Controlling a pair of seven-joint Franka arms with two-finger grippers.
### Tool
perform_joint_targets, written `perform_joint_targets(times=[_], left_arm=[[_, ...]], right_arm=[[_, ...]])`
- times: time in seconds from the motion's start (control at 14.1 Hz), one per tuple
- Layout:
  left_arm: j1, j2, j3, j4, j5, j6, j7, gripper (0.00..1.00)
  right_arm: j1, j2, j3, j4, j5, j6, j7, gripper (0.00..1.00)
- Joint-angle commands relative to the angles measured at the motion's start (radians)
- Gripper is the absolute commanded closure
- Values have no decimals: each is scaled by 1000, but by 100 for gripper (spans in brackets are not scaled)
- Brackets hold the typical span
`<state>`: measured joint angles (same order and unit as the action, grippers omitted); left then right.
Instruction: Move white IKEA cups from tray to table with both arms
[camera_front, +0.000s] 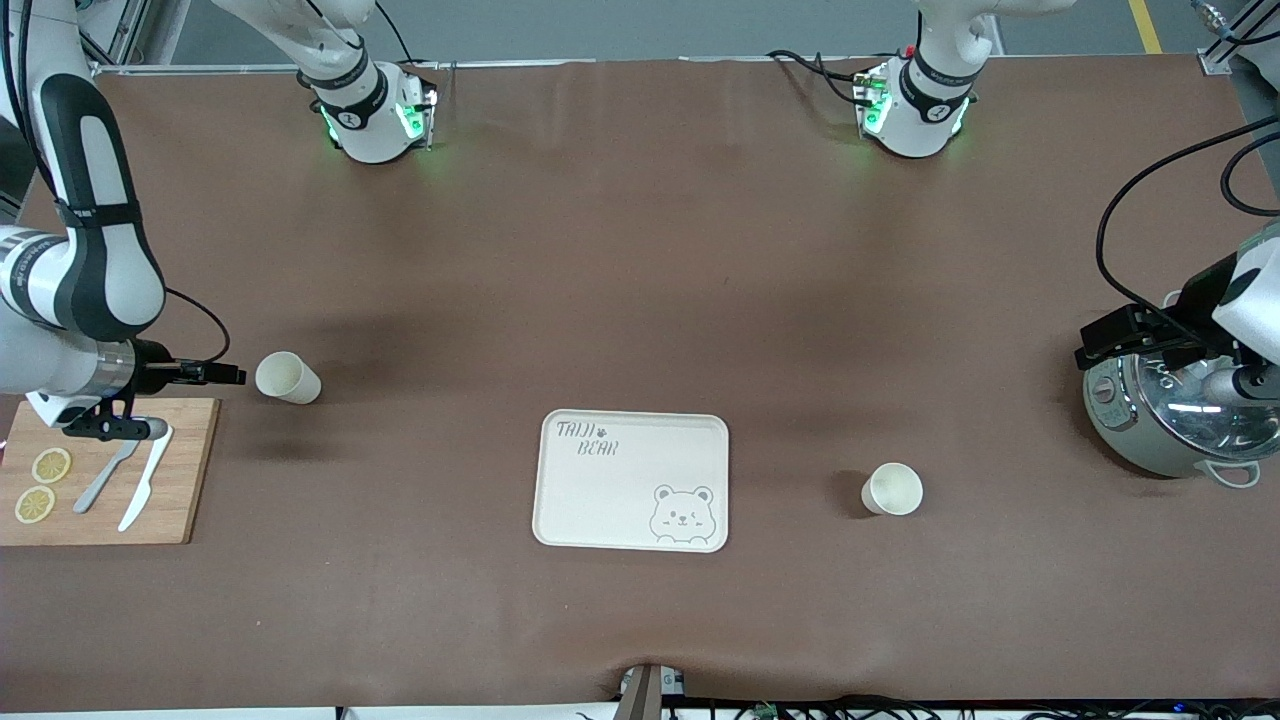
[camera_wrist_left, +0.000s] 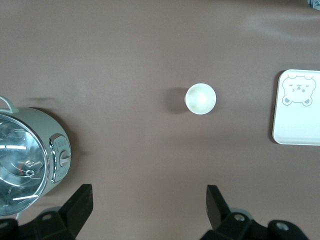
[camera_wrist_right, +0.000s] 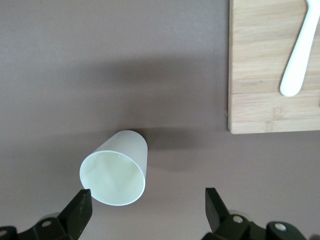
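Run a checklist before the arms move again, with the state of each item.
1. Tray holds no cups: ok.
2. Cup toward the left arm's end upright on the table: ok.
3. Cup beside the cutting board upright on the table: ok.
4. Left tool open, holding nothing: ok.
5. Right tool open, holding nothing: ok.
6. Right tool clear of its cup's rim: ok.

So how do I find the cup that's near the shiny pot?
Start at the tray with the bear drawing in the middle of the brown table. Go toward the left arm's end, where the silver cooker stands. The white cup stands alone between them, closer to the tray; the other cup sits by the wooden board.
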<state>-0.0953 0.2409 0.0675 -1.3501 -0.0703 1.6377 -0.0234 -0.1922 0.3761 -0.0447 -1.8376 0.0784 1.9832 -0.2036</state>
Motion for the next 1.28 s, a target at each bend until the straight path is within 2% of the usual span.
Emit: perform_joint_targets(times=[0.0,0.28,0.35,0.78,0.99,1.21], left_arm=[[5,-12,-2,0,-3,-13,19,0],[5,-6,-3,0,13,-12,17,0],[3,-6,-3,0,14,-12,19,0],[11,-5,-3,0,7,-12,19,0],[14,-3,-3,0,9,-12,20,0],[14,-2,-3,0,9,-12,22,0]], right_arm=[[-15,12,16,89,-12,-82,-3,0],[-33,140,14,328,-20,-272,-5,0],[-36,165,14,365,-49,-291,-7,0],[-10,161,16,406,-117,-319,-5,0],[5,161,17,480,-161,-412,-5,0],[10,158,20,570,-161,-510,-7,0]])
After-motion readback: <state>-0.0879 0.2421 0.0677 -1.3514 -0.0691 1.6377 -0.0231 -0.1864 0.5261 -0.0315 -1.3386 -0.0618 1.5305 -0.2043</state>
